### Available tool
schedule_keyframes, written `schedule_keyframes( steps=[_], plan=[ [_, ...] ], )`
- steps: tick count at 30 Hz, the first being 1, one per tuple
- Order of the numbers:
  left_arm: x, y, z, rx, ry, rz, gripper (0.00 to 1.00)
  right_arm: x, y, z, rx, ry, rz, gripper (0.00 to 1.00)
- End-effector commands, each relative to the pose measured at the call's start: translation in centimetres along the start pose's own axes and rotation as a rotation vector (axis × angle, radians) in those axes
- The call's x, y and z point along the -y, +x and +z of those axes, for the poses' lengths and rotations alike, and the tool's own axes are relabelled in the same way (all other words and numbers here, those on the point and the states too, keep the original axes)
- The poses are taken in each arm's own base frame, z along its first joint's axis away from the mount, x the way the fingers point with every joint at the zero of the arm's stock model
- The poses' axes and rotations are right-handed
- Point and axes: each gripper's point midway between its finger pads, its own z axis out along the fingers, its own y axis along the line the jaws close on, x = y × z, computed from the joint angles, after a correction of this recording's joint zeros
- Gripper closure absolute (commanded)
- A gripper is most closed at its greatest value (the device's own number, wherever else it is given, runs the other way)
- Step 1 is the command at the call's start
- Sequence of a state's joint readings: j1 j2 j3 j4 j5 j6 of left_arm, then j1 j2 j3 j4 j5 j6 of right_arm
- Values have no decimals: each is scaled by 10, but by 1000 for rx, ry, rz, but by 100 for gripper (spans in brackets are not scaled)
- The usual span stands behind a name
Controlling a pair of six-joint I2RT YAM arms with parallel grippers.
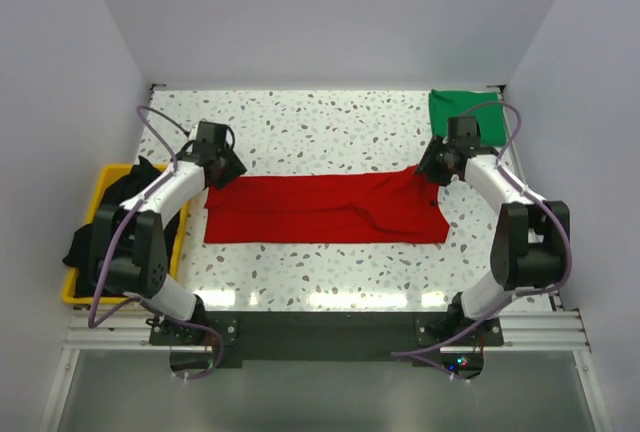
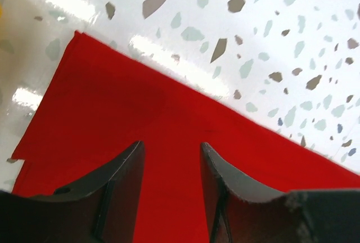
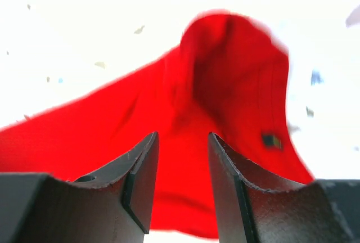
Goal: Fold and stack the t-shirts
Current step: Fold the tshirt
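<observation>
Left fingers [image 2: 121,181] are held parted, nothing gripped, over the 9 o'clock end of the red t-shirt [image 1: 325,209], which is laid flat across the middle of the desk [image 1: 320,127]. Right fingers [image 3: 140,181] are likewise parted and empty at its bunched 3 o'clock end. Green t-shirt [image 1: 462,112] is seen at 1 o'clock, and black t-shirt [image 1: 125,192] is heaped in yellow bin [image 1: 75,287] at 9 o'clock.

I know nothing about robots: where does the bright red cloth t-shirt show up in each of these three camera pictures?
Top external: the bright red cloth t-shirt lies spread across the middle of the table.
Left wrist: the shirt fills the lower part, with one corner pointing to the upper left.
Right wrist: the shirt rises in a rumpled hump at the centre.
Shared landmark: the white speckled tabletop around it, washed out in the right wrist view.
</observation>
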State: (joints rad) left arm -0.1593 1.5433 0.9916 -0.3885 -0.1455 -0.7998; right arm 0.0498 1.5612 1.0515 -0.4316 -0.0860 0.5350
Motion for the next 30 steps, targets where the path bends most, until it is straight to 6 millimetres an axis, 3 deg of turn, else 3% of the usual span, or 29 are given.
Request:
schedule_keyframes(
  steps=[1,5,8,12,17,25,30],
  plan=[
    [21,-25,1,43,31,-3,52,-23,-56,8,140,-53,32,56],
    [26,-21,16,5,32,-7,53,-20,-60,35,98,-13,38,57],
    [33,-24,21,0,39,-8,53,-23,-66,42,94,-14,30,58],
    [37,-23,31,-18,42,-14,54,-15,-54,50,48,17,29,62],
    [34,-15,45,-44,23,-20,55,-11,-49,52,39,23,29,70],
    [25,-4,62,-68,-20,-25,55,-5,-44,50,31,43,23,96],
    [20,1,68,-79,-37,-25,55,0,-45,41,53,63,8,100]
  ],
)
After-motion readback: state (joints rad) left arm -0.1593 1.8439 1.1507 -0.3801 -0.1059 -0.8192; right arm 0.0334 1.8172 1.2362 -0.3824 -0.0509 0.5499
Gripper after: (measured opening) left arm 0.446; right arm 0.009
